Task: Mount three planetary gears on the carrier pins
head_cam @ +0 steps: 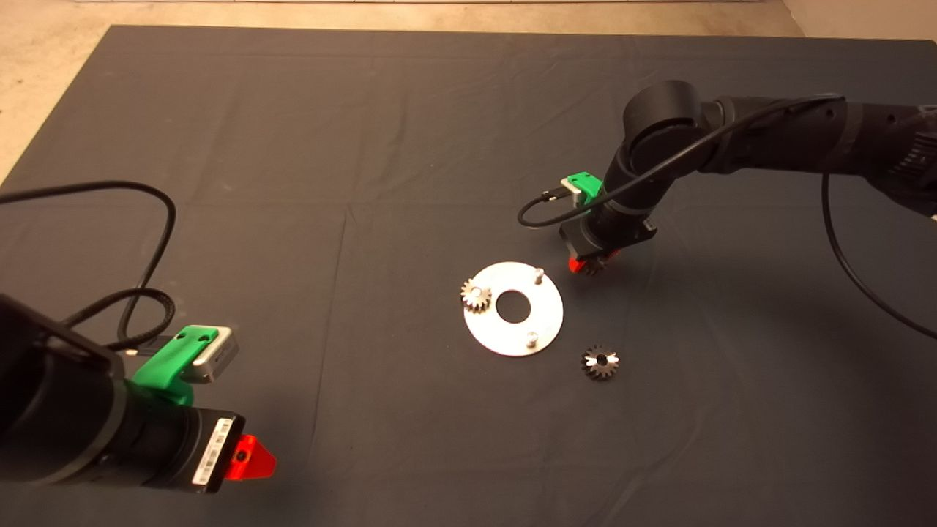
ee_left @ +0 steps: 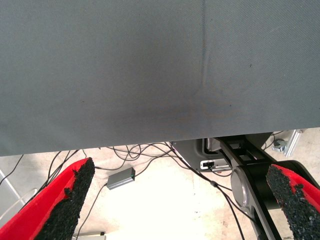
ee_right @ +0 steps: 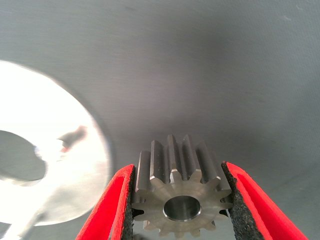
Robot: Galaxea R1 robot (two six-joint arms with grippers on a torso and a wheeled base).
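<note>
Three planetary gears show, small dark-silver pieces with pointed teeth and a centre hole: one gear (head_cam: 476, 296) sits on a pin at the left rim of the silver disc (head_cam: 542, 322), a second gear (head_cam: 600, 361) lies flat on the mat just off the disc's lower right edge, and a third gear (ee_right: 181, 195) is clamped between the black pads of the right gripper (ee_right: 180, 207), its bore and tooth flanks plain in the right wrist view. In the head view that gripper (head_cam: 589, 265) hangs just beside the disc's upper right rim, close above the mat (head_cam: 293, 183). The disc is flat and round with a large centre hole; two carrier pins stand bare, one pin (head_cam: 538, 274) near the upper rim and another pin (head_cam: 532, 337) near the lower rim. Dark mat lies uncluttered on all sides of the disc, with wide room toward the far and left edges. The left gripper (head_cam: 249, 457) waits at the lower left edge of the mat, its fingers (ee_left: 67, 200) spread wide apart over the mat's border, with pale floor and cables (ee_left: 145, 152) beyond.
</note>
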